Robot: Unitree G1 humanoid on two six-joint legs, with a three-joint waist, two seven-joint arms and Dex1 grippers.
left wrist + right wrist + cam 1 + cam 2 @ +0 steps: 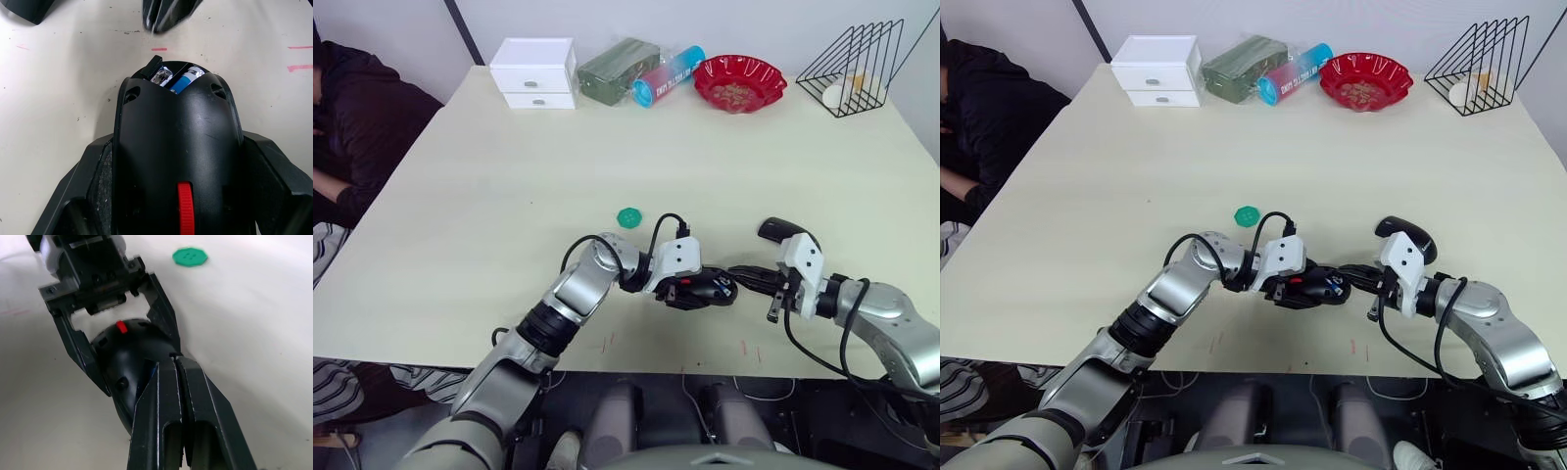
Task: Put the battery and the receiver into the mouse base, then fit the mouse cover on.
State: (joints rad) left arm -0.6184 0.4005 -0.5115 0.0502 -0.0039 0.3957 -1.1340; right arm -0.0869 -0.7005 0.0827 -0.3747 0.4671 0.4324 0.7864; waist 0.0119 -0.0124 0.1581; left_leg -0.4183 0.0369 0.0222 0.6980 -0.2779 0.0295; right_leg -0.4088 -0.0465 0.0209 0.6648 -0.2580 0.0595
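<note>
On the worktop [460, 196], your left pincer [697, 292] clamped the mouse base [178, 147] steady, its open bay exposing the battery [186, 81]. Your right pincer [172, 363], fingers together, hovered just off that bay.

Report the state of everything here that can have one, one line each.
Left gripper: shut on the mouse.
Right gripper: shut, empty, tips near the mouse's rear.
Mouse: clamped on both sides, rear compartment uncovered.
Battery: seated in the compartment.
Receiver: tucked in beside the battery.
Drawers: closed.
Tube: lying on its side.
</note>
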